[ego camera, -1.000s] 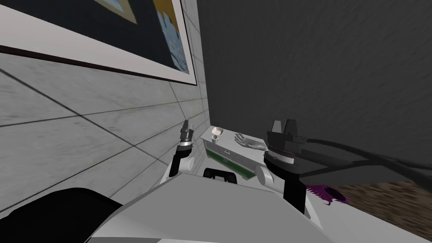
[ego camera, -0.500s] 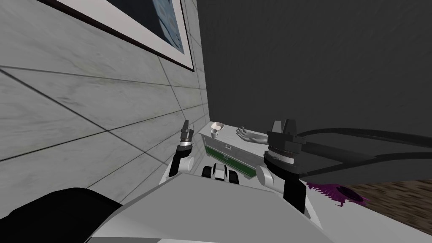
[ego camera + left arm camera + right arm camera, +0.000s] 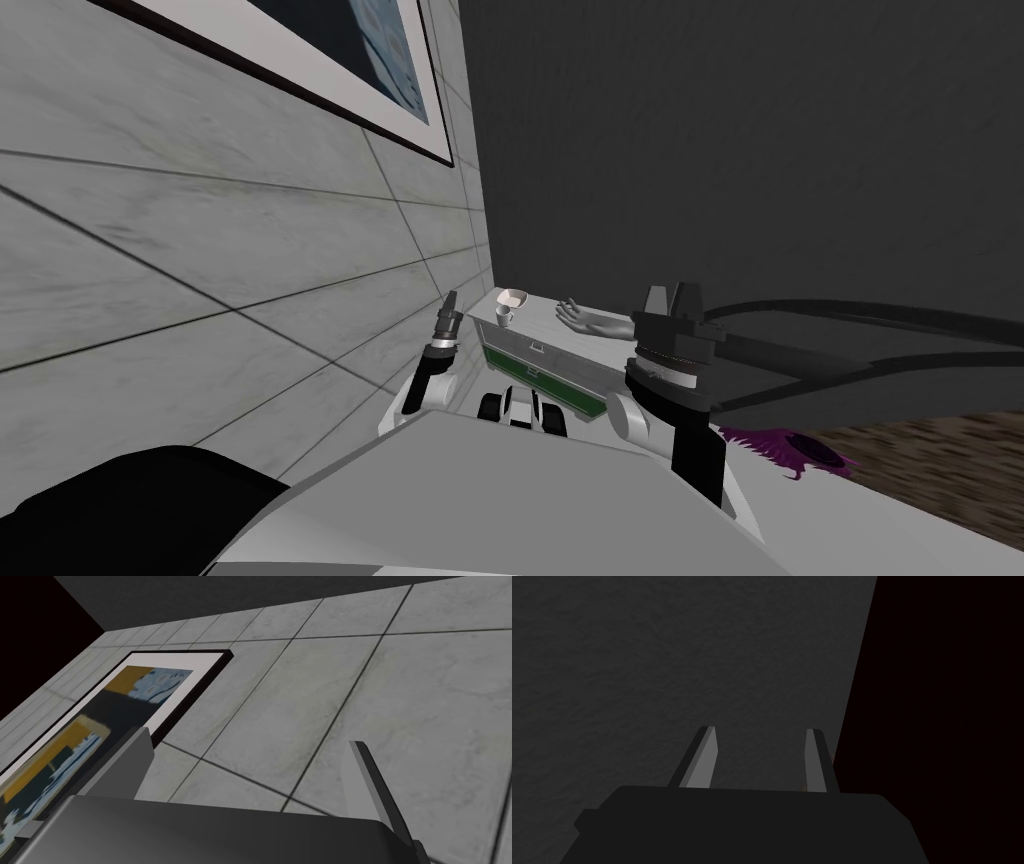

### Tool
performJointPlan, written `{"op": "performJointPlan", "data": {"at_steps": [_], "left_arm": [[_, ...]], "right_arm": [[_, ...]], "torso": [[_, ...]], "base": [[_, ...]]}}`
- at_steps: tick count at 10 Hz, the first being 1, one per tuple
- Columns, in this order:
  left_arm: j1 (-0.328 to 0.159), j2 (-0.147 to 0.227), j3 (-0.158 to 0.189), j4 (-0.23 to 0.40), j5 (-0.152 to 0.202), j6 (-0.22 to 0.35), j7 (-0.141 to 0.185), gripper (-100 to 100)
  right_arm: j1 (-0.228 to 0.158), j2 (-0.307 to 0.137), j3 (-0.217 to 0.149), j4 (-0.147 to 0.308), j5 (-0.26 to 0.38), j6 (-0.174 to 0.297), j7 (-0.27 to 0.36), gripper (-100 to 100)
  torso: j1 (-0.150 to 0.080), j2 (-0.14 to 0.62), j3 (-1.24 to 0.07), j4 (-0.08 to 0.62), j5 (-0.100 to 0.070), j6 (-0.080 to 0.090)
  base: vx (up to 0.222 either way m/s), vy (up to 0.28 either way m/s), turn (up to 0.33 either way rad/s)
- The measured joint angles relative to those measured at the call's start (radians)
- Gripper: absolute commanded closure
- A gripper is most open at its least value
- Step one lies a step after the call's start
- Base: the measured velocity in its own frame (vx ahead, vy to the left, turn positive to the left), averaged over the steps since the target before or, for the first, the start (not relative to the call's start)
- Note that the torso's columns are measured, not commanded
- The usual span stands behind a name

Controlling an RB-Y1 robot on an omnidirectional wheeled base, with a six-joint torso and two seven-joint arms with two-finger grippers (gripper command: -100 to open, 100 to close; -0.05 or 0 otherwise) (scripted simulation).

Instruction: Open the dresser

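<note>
**1. Left claw** [image 3: 450, 303]. Raised at the robot's left, pointing upward, just beside the tiled wall [image 3: 250, 300]. Blades wide apart, nothing between them.

**2. Right claw** [image 3: 672, 292]. Raised at the robot's right, pointing upward. Blades apart with a narrower gap, nothing held.

**3. Purple object** [image 3: 770, 445]. Spiky, low down past the right forearm. What it is cannot be told.

**4. Dresser** [image 3: 545, 362]. Low unit ahead, between the two forearms, in the corner where the tiled wall meets the dark wall [image 3: 750, 150]. The front is grey above and green below, with a small handle [image 3: 538, 348] on the grey band. The front looks flush, so it is judged shut. Neither claw is at it.

*Step in hand, as judged:* the approach, with opening not yet begun. To do it well:
- Lower one claw to handle height and turn it so the blades straddle the handle.
- Close firmly, then draw straight out along the front's own line, not sideways or upward.
- The left claw looks the closer candidate.
- Keep the wrist below the top edge so nothing standing there is knocked.

**5. Containers on the dresser top**, at the end toward the tiled wall. A pale bowl [image 3: 514, 297] and a small cup [image 3: 505, 314] just beside it. The contents of either are too small to tell.

**6. Hand-shaped figure** [image 3: 592, 323]. Grey, lying on the dresser top, apart from the cup, toward the right claw's side.
</note>
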Motion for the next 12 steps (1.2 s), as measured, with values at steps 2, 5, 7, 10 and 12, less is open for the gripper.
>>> {"op": "performJointPlan", "data": {"at_steps": [2,5,7,10,12], "left_arm": [[-0.008,0.028,-0.004,0.056,-0.004,-0.035,-0.003,-100],[-0.023,0.054,0.000,0.130,-0.005,-0.078,-0.001,-100],[-0.037,0.064,0.001,0.182,-0.007,-0.109,-0.001,-100],[-0.057,0.071,0.000,0.258,-0.012,-0.148,-0.005,-100],[-0.067,0.071,-0.001,0.305,-0.014,-0.173,-0.006,-100]], "right_arm": [[0.000,0.000,0.000,0.000,0.000,0.000,0.000,0],[0.000,0.000,0.000,0.000,0.000,0.000,0.000,0],[0.000,0.000,0.000,0.000,0.000,0.000,0.000,0],[0.000,0.000,0.000,0.000,0.000,0.000,0.000,0],[0.000,0.000,0.000,0.000,0.000,0.000,0.000,0]], "torso": [[0.000,0.000,0.000,0.000,0.000,0.000],[0.002,0.000,0.000,0.000,0.000,0.000],[0.001,0.000,0.000,0.000,0.000,0.000],[0.001,0.000,0.000,0.000,0.000,0.000],[0.002,0.000,0.000,0.000,0.000,0.000]], "base": [[-0.004,-0.053,-0.042],[0.006,-0.038,-0.032],[0.004,-0.037,-0.024],[0.001,-0.046,-0.035],[0.004,-0.032,-0.026]]}}
